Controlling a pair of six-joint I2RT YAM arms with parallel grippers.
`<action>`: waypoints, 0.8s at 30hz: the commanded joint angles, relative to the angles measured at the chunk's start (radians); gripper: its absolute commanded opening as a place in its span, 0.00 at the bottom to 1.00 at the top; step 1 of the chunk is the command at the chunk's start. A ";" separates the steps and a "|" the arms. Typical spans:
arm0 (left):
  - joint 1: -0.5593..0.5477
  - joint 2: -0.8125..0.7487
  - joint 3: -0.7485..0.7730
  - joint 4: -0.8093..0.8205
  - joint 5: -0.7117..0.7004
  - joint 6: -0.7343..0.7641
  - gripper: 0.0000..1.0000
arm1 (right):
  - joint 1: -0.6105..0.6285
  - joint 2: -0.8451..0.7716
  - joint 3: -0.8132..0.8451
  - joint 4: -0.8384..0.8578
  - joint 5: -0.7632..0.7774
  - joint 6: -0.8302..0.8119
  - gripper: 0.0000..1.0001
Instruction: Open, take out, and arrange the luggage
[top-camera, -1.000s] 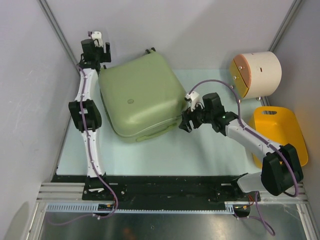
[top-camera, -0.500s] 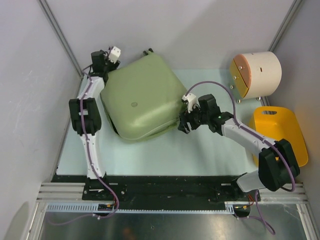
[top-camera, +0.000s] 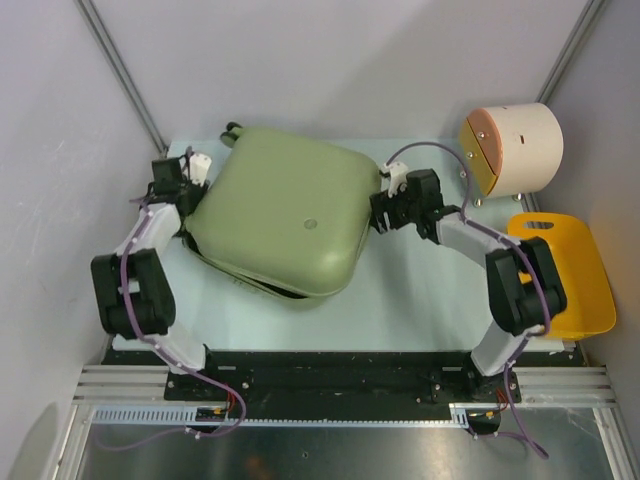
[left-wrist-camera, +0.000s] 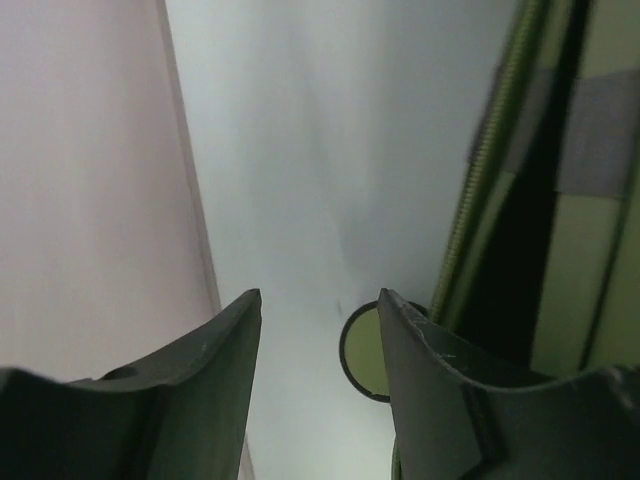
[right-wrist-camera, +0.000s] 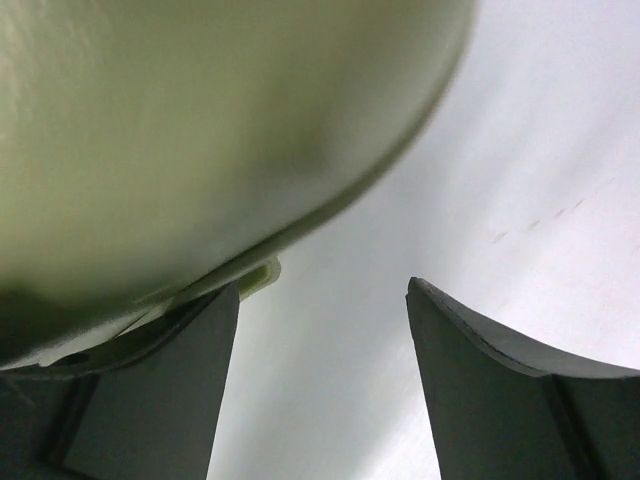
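The pale tabletop (top-camera: 420, 300) is enclosed by plain grey-white walls (top-camera: 330, 60) with metal posts (top-camera: 120, 70) at the far corners. The luggage (top-camera: 280, 215) lies flat, left of centre and turned askew, wheels at its far-left corner. I read a dark gap along its near-left seam.

The left gripper (left-wrist-camera: 320, 295) sits at the luggage's left edge, jaws released, with tabletop and a luggage wheel showing between them. The right gripper (right-wrist-camera: 323, 283) sits at the right edge, jaws released and the shell above one finger. A cream drum (top-camera: 515, 148) and a yellow basket (top-camera: 560, 270) stand far right.
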 joint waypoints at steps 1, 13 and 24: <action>-0.087 -0.224 -0.167 -0.258 0.331 -0.190 0.57 | 0.048 0.193 0.215 0.340 -0.033 -0.005 0.73; -0.113 -0.586 -0.288 -0.329 0.503 -0.305 0.83 | 0.023 0.519 0.826 0.291 -0.055 0.034 0.76; -0.031 -0.516 -0.059 -0.331 0.546 -0.291 0.89 | -0.101 -0.062 0.280 -0.186 -0.076 0.213 0.76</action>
